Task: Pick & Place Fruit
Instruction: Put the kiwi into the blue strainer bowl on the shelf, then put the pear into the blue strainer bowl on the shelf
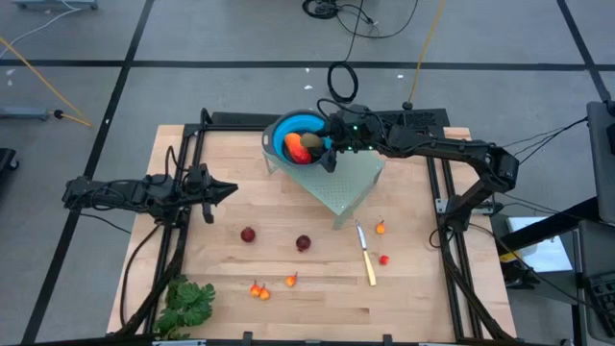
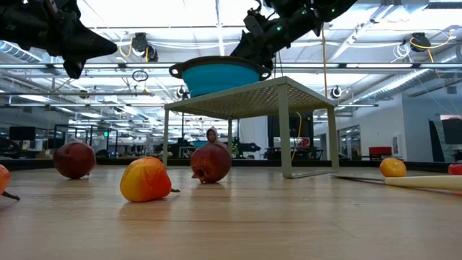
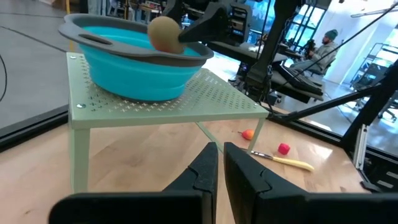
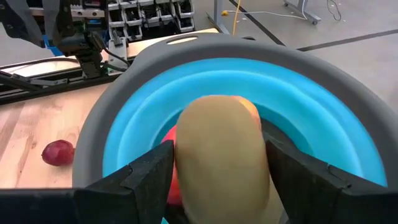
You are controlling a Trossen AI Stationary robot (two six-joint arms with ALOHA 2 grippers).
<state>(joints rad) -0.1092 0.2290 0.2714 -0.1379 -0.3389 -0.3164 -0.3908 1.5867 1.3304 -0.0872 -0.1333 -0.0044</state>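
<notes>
At the near edge of the table (image 1: 317, 308), a green bunch (image 1: 187, 303) is being left alone. It is not fruit. Just past it, tiny orange bits (image 1: 259, 289) are lying loose and are not being touched. A little farther in, two red balls (image 1: 248, 234) are waiting on the wood, with a knife (image 1: 367, 259) off to the right.

Out to the left side, the left gripper (image 1: 223, 189) is being kept above the table with its fingers pressed together and nothing in them.

Farthest back, a blue bowl (image 1: 283, 128) is being carried by a green stand (image 1: 351, 187). Over that bowl, an oval (image 4: 221, 155) is being squeezed between the two fingers of the right gripper (image 1: 327, 149). An orange piece (image 1: 294, 142) is already lying in the bowl under it.

So the step in hand looks like the drop: one fruit is being put into the bowl. Next, the fingers need to be spread so the oval is let go inside the rim. Then the arm needs to be lifted clear, so the bowl is not bumped off the stand, and sent down to a red ball.
</notes>
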